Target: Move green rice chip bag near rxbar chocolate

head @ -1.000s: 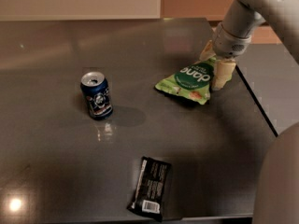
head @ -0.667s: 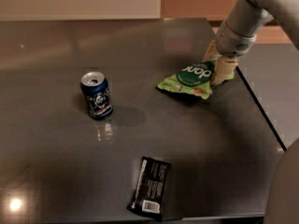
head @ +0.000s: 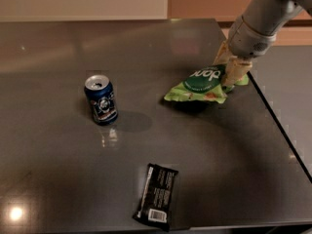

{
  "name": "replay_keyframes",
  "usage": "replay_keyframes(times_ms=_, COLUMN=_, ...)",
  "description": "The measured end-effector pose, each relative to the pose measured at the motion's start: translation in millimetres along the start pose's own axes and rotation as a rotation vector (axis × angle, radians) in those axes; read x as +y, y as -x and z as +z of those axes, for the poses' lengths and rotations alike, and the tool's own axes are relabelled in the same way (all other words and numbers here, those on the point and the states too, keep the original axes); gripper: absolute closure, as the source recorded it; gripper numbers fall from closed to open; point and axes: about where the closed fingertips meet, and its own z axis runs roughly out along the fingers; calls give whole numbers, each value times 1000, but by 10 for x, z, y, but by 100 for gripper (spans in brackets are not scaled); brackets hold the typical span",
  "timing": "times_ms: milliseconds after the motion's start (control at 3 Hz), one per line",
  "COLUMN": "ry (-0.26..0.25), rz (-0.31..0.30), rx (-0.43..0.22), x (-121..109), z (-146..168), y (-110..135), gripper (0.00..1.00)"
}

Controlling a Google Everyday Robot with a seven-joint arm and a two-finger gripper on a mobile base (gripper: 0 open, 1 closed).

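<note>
The green rice chip bag (head: 200, 84) is a light-green pouch with a dark green round logo, tilted up off the dark table at the right. My gripper (head: 229, 72) comes down from the upper right and is shut on the bag's right end, holding that end raised. The rxbar chocolate (head: 156, 196) is a flat black bar with a white label at its near end. It lies near the table's front edge, well below and left of the bag.
A blue soda can (head: 101, 99) stands upright at the left middle of the table (head: 58, 169). The table's right edge (head: 278, 126) runs close beside the bag. A pale wall is behind the table.
My gripper has lifted the bag's right end, so the bag now tilts up off the table. The can and the bar have not moved.
</note>
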Motion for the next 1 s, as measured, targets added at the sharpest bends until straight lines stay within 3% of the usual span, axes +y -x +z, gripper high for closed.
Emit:
replay_keyframes(times_ms=667, ry=-44, rz=-60, rx=-47, x=685, z=-425, y=384, gripper=100)
replay_keyframes(times_ms=1000, ry=-59, rz=-75, rx=-65, x=966, z=-459, y=544, gripper=100)
